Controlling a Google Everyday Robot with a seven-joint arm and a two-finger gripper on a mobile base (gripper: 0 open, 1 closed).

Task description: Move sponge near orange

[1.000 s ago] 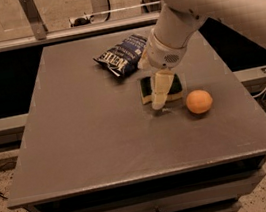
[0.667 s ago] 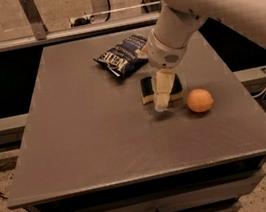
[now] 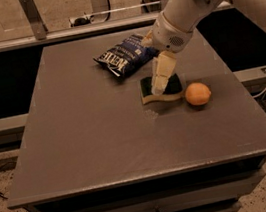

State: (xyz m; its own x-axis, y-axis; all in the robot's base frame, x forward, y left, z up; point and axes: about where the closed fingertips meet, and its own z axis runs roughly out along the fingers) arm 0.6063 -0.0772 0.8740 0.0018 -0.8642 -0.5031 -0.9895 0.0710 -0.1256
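The sponge (image 3: 171,87), dark green on top with a pale yellow edge, lies flat on the grey table (image 3: 92,135), right of centre. The orange (image 3: 198,93) sits on the table just to its right, a small gap away. My gripper (image 3: 157,89) reaches down from the white arm at the upper right and stands on or just over the left half of the sponge, hiding part of it.
A blue crinkled snack bag (image 3: 125,56) lies behind and to the left of the sponge. The table's right edge is about a hand's width beyond the orange. A metal rail and cables run behind the table.
The sponge lay flat under the gripper before and still lies flat beside the orange. The gripper's tip sits slightly higher. The snack bag has not moved.
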